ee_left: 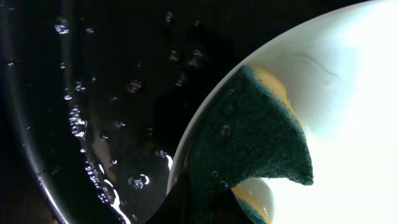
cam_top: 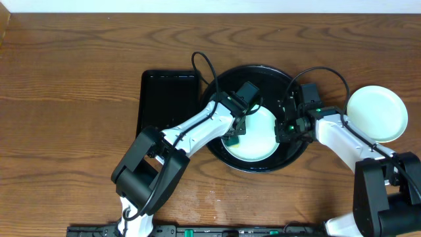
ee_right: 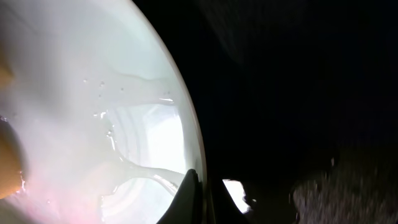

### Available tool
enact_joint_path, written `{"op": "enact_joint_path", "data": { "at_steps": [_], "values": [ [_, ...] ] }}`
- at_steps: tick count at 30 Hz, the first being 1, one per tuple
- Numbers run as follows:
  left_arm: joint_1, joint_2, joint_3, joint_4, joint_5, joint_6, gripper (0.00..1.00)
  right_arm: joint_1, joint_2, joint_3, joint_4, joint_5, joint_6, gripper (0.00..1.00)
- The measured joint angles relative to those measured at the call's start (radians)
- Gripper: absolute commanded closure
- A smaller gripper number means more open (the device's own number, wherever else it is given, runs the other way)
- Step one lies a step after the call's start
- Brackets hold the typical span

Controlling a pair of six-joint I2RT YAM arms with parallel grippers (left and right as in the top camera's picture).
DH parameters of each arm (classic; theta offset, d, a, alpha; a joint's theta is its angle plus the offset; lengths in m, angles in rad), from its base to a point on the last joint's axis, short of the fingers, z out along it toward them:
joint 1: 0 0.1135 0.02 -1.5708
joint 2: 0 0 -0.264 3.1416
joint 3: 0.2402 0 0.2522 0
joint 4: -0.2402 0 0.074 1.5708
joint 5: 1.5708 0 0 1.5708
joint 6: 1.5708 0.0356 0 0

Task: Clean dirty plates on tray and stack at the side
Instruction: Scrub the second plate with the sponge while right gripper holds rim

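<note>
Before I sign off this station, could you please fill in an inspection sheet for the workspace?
Surface: brown wood-grain tabletop.
Job's things: one plate in the wet round tray; second plate on the tabletop, right.
Clutter: rectangular black tray left of the round one.
Grippers: left gripper shut on sponge, on the plate; right gripper shut on that plate's rim.
Cables: black cables loop above both wrists.
Surroundings: pale wall strip at far edge.

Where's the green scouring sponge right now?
In the overhead view, the green-and-yellow scouring sponge sits near centre, pinched in the left claw and pressed on the left edge of the pale round plate inside the large round glossy black tray.
</note>
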Motion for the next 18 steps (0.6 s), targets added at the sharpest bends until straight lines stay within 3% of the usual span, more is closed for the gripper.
{"op": "enact_joint_path", "data": {
  "at_steps": [4,18],
  "values": [
    [0.001,0.003,0.000,0.037,0.014,0.003,0.92,0.000,0.000,0.000,0.005,-0.008,0.000,0.99],
    [0.022,0.060,-0.004,0.311,0.459,0.011,0.88,-0.002,0.000,0.003,0.006,0.084,0.000,0.99]
  ]
}}
